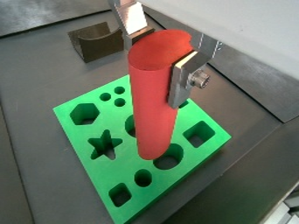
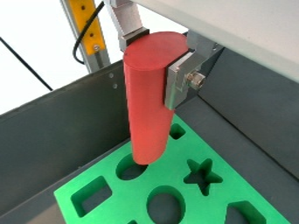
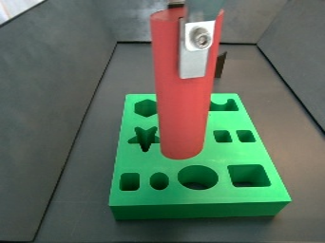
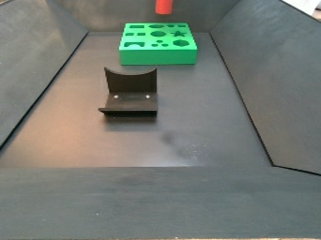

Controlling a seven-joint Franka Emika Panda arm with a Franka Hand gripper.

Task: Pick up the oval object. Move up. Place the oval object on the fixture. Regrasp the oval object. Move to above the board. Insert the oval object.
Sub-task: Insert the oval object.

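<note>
The oval object [image 1: 156,96], a smooth red peg, hangs upright with my gripper [image 1: 159,48] shut on its upper part. Both wrist views show a silver finger [image 2: 181,77] pressed on each flat side. The peg [image 2: 147,96] is over the green board [image 2: 222,206], its lower end close above a rounded hole [image 2: 129,169]. In a side view the peg [image 3: 178,95] hides part of the board [image 3: 254,197]. In a side view only the peg's lower end [image 4: 164,6] shows, apart from the board [image 4: 160,56]. The dark fixture [image 4: 129,92] stands bare in front of the board.
Dark walls enclose the black floor [image 4: 175,141] on all sides. The board [image 1: 82,112] carries star, hexagon, round and square holes. The fixture [image 1: 96,42] sits beyond the board's corner in a wrist view. A yellow post [image 2: 86,31] stands outside the wall.
</note>
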